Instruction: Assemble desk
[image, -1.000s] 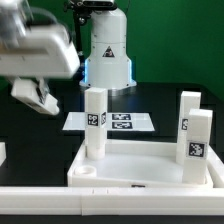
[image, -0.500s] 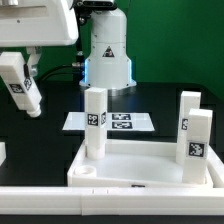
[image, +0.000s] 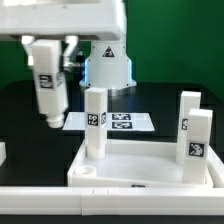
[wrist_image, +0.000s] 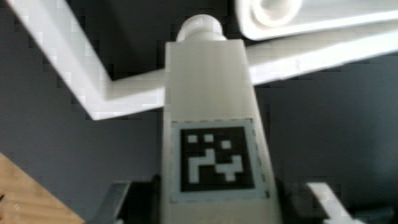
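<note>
My gripper (image: 47, 52) is shut on a white desk leg (image: 48, 88) with a black-and-white tag, holding it nearly upright in the air at the exterior view's left. It hangs just beside another leg (image: 95, 120), which stands on the white desk slab (image: 135, 172). Two more legs (image: 188, 112) (image: 200, 140) stand on the slab's right side. A round socket (image: 88, 172) shows at the slab's front left corner. In the wrist view the held leg (wrist_image: 214, 110) runs out from my gripper (wrist_image: 222, 205), with a finger (wrist_image: 329, 203) on each side and the slab's rim (wrist_image: 107, 75) beyond.
The marker board (image: 128, 122) lies flat on the black table behind the slab. The arm's white base (image: 108, 55) stands at the back. A long white border rail (image: 110, 208) runs along the front. A small white part (image: 2, 152) shows at the left edge.
The gripper has carried the leg from the exterior view's left toward the middle and turned it from tilted to nearly upright. The slab and standing legs have not moved.
</note>
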